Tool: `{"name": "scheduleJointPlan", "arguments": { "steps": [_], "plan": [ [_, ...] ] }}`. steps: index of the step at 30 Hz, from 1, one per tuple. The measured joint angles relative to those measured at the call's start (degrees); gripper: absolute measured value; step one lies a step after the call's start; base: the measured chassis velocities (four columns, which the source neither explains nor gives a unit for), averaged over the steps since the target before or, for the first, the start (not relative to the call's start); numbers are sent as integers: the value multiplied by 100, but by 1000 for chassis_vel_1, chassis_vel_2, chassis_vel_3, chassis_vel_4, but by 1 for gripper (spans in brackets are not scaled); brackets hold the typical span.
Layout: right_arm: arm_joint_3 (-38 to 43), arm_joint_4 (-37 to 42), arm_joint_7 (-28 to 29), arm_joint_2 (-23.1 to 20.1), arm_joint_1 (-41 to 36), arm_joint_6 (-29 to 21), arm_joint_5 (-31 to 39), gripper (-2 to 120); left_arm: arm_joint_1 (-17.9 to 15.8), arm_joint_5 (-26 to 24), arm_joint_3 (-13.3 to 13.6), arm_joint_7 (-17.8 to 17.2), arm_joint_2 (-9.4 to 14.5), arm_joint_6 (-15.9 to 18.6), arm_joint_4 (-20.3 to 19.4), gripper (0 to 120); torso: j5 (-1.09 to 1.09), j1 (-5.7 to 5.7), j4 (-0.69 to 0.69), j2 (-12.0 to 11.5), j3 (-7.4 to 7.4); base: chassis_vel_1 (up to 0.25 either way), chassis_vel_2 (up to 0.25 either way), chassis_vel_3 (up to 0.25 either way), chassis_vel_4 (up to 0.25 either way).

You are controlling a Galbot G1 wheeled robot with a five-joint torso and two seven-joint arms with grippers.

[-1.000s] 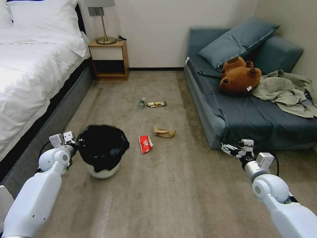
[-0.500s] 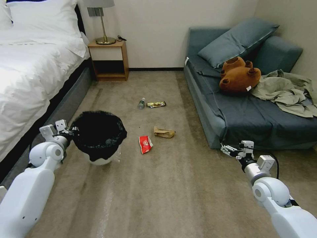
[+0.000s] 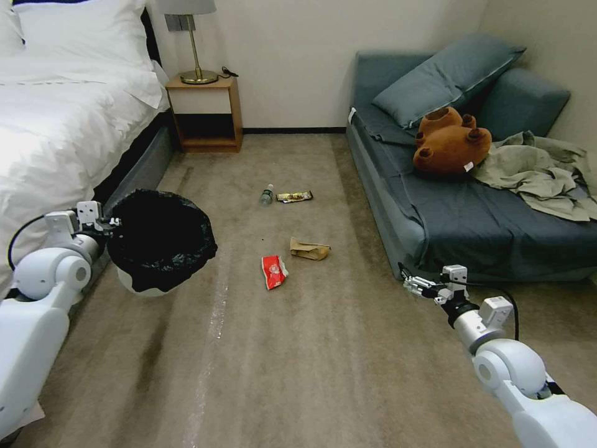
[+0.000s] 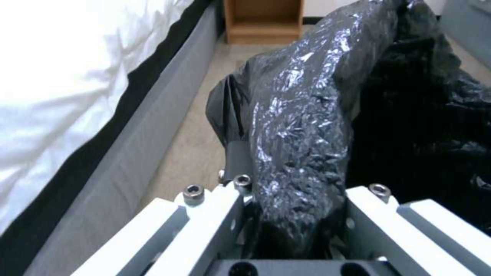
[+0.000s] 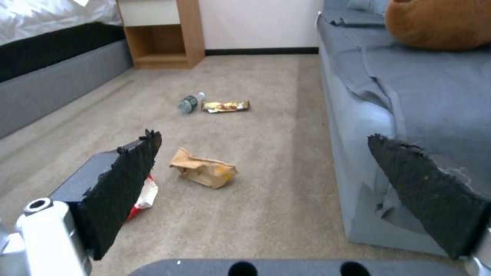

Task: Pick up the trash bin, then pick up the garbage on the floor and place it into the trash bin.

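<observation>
1. The left gripper (image 3: 113, 221) is clamped on the left rim of the small round white plastic trash bin lined with a glossy black bag (image 3: 158, 246), and the bin hangs tilted beside the grey bed base (image 3: 134, 177), clear of the beige carpet (image 3: 311, 348).
2. In the left wrist view the jaws are pinching a thick fold of the black liner (image 4: 302, 126) together with the rim, with the bag bunched between the white fingers (image 4: 225, 214).
3. The right gripper (image 3: 415, 285) hovers low over the carpet just in front of the blue-grey sofa (image 3: 485, 224), its jaws spread wide and holding nothing; the black pads (image 5: 128, 184) stand well apart in the right wrist view.
4. The garbage all lies on the floor: the red-and-white snack packet (image 3: 273, 271) sits mid-carpet, and the crumpled brown paper bag (image 3: 309, 249) is just beside it, toward the sofa.
5. Farther off, the small clear bottle with a green label (image 3: 267, 194) and the gold-brown snack bar wrapper (image 3: 294, 196) lie side by side, near each other.
6. From the right wrist, the paper bag (image 5: 203, 171) lies between the spread pads, with the red packet (image 5: 145, 196) partly hidden behind one of them.
</observation>
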Motion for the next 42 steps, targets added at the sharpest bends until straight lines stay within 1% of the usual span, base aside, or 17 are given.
{"name": "scheduleJointPlan", "arguments": {
  "steps": [2, 3, 4, 6, 8, 14, 18, 20, 30, 42],
  "plan": [
    [-37, 55, 53, 7, 59, -62, 78, 100, 16, -22, 1, 176, 126, -43, -73, 4, 0, 0, 0, 0, 0, 0, 0, 0, 0],
    [-37, 55, 53, 7, 59, -62, 78, 100, 16, -22, 1, 176, 126, -43, -73, 4, 0, 0, 0, 0, 0, 0, 0, 0, 0],
    [-64, 58, 61, 7, 107, -82, 112, 100, 53, -55, -7, 276, 193, -79, -124, 4, 0, 0, 0, 1, 0, 0, 0, 0, 0],
    [-77, 58, 62, 7, 124, -89, 127, 100, 67, -79, -12, 299, 215, -82, -143, 4, 0, 0, 0, 1, 0, 0, 0, 0, 0],
    [-133, 57, 63, 22, 185, -125, 168, 100, 120, -177, -34, 378, 313, -83, -218, 4, 0, 0, 0, 1, 0, 0, 0, 0, 0],
    [-208, 5, 23, 54, 282, -161, 229, 100, 131, -150, -44, 408, 445, -83, -244, 4, 0, 0, 1, 1, 0, 0, 0, 0, 0],
    [-214, -40, -25, 53, 303, -151, 247, 100, 112, -134, -44, 405, 469, -94, -200, 4, 1, 0, 1, 0, 0, 0, 0, 0, 0],
    [-220, -100, -63, 52, 317, -124, 284, 100, 80, -98, -38, 403, 471, -130, -82, 4, 0, 0, 1, 0, 0, 0, 0, 0, 0],
    [-318, -189, -94, 65, 411, -118, 298, 100, 16, -6, -62, 514, 466, -242, 196, 4, 0, 0, 1, 1, 0, 0, 0, 0, 0],
    [-563, -247, -92, 67, 585, -149, 234, 100, -4, 71, -146, 648, 487, -330, 380, 4, 0, 0, 0, 0, 0, -44, 51, 51, -51]
  ]
}}
